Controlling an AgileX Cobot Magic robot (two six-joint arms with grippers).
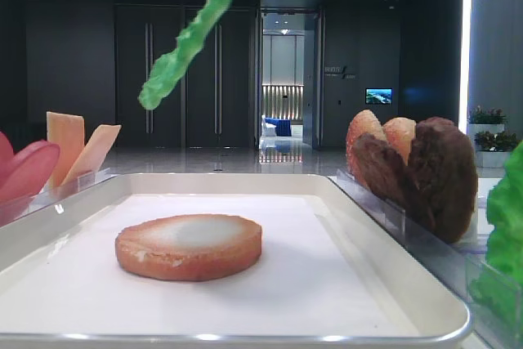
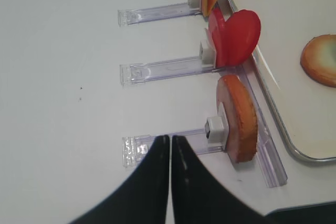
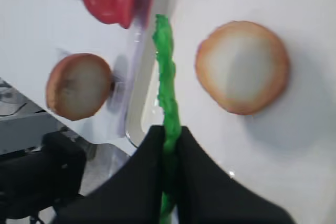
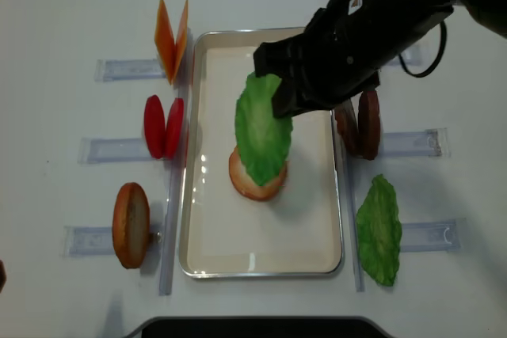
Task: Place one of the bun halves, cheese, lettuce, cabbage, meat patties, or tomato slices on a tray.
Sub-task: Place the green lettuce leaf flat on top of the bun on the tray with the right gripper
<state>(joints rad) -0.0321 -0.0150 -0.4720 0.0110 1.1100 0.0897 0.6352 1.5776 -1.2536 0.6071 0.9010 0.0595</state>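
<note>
While the right hand clamps a lettuce leaf above the tray, bun half lying inside the tray, left hand pressed together beside the tray, over the worktop.

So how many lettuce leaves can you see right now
2. One lettuce leaf hangs from the right claw above the bun half on the tray. The other leaf stands right of the tray.

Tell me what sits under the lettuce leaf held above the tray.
Under the lettuce leaf pinched in the right gripper lies one bun half, flat on the tray paper. From overhead the leaf covers the bun's upper part; the low view shows nothing else there.
</note>
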